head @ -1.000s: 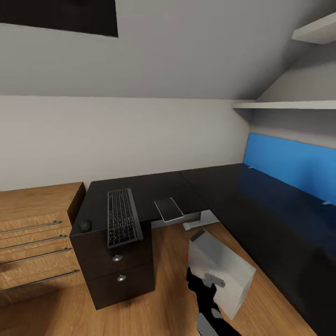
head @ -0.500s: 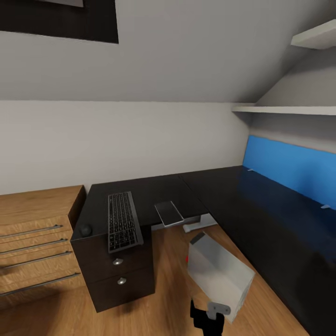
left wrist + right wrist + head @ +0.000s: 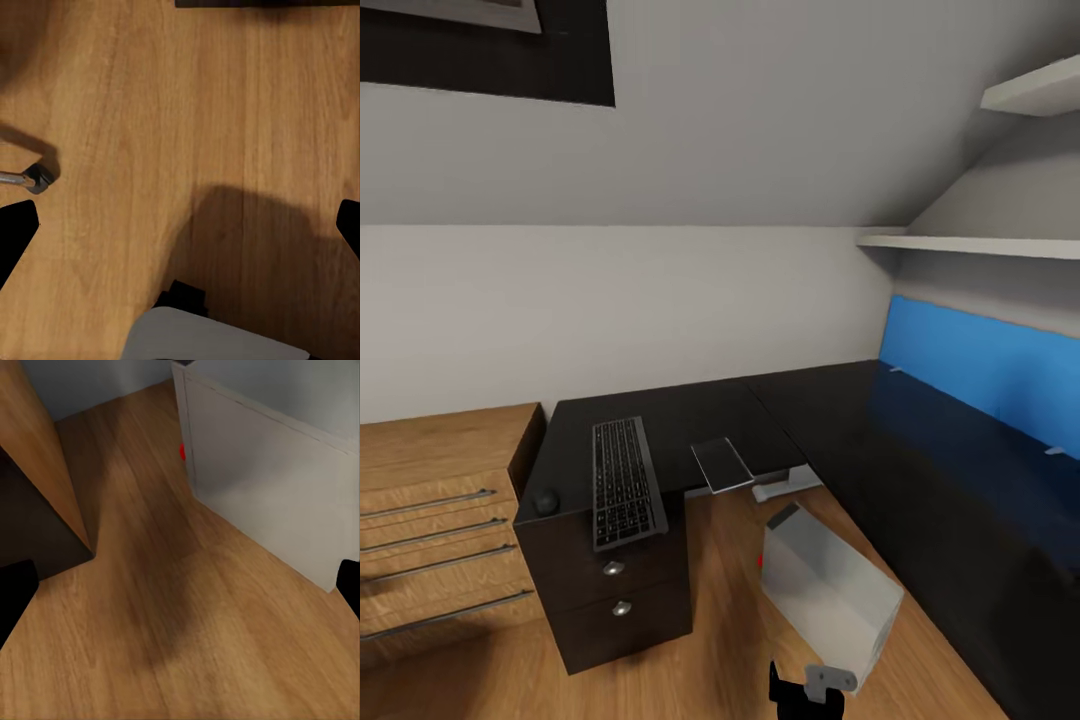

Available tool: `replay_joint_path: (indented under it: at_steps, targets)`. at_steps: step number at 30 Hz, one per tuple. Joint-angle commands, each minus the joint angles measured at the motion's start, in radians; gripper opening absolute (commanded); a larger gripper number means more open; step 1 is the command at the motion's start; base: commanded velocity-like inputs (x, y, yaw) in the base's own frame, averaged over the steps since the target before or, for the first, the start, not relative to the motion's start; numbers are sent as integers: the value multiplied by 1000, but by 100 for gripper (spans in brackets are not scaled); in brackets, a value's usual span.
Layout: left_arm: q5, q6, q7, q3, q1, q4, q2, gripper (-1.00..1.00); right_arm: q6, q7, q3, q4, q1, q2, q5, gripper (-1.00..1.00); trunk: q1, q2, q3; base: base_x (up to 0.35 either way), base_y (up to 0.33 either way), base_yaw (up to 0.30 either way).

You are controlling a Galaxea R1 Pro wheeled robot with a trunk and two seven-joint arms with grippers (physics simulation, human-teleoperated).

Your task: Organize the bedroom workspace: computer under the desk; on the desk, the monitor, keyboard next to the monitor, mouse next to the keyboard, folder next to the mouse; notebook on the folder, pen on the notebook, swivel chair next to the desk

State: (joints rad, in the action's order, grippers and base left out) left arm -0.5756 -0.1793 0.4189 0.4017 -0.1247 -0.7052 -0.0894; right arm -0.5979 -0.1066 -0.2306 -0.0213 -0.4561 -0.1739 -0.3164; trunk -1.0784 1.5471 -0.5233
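Note:
The black L-shaped desk (image 3: 690,410) carries the keyboard (image 3: 625,495) over its drawers, with the small black mouse (image 3: 546,500) to its left. The thin dark notebook (image 3: 722,465) overhangs the desk's front edge. The silver-grey computer (image 3: 830,590) stands on the floor in the desk's inner corner, its red spot (image 3: 182,451) showing in the right wrist view. My right gripper (image 3: 180,589) hangs open over the floor near the computer (image 3: 277,487). My left gripper (image 3: 180,229) is open above bare floor, beside a chrome leg with a black caster (image 3: 37,178). Monitor, folder and pen are out of view.
A light wooden chest of drawers (image 3: 430,510) stands against the desk's left end. A blue back panel (image 3: 980,365) runs along the long wing, with white shelves (image 3: 970,243) above it. My right wrist (image 3: 810,690) pokes in at the head view's bottom edge.
The head view has tilted upward, so everything sits lower in the picture. My right arm has sunk toward the bottom edge. The things on the desk and the computer have not moved.

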Motion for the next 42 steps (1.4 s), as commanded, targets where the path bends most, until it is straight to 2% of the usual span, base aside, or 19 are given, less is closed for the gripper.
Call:
replay_joint_path:
  at_steps: [1,4,5,10,36,42]
  targets:
    - [-10,-45,10,6,0,-13,1,100,-8,-8,-8,-2,-1,-1,-2,100,4,-7,2,-62,0,197]
    - [-10,-50,11,7,0,-13,2,100,-27,-10,-7,-2,-1,-1,-2,100,15,-28,12,-180,-6,232]
    - [-10,-51,13,7,0,-13,3,100,-63,-12,-7,-2,-1,-1,-1,100,19,-35,15,-294,-53,266]
    - [-10,-52,13,8,0,-13,2,100,-89,-13,-7,-2,-1,-1,0,100,38,-70,31,-318,-69,273]
    - [-10,-55,15,8,0,-13,2,100,-100,-11,-7,-2,0,-1,20,100,138,-252,100,-313,-106,277]
    - [-10,-55,15,8,0,-13,2,100,-100,-11,-7,-2,0,-1,20,100,161,-294,118,-280,-9,60]
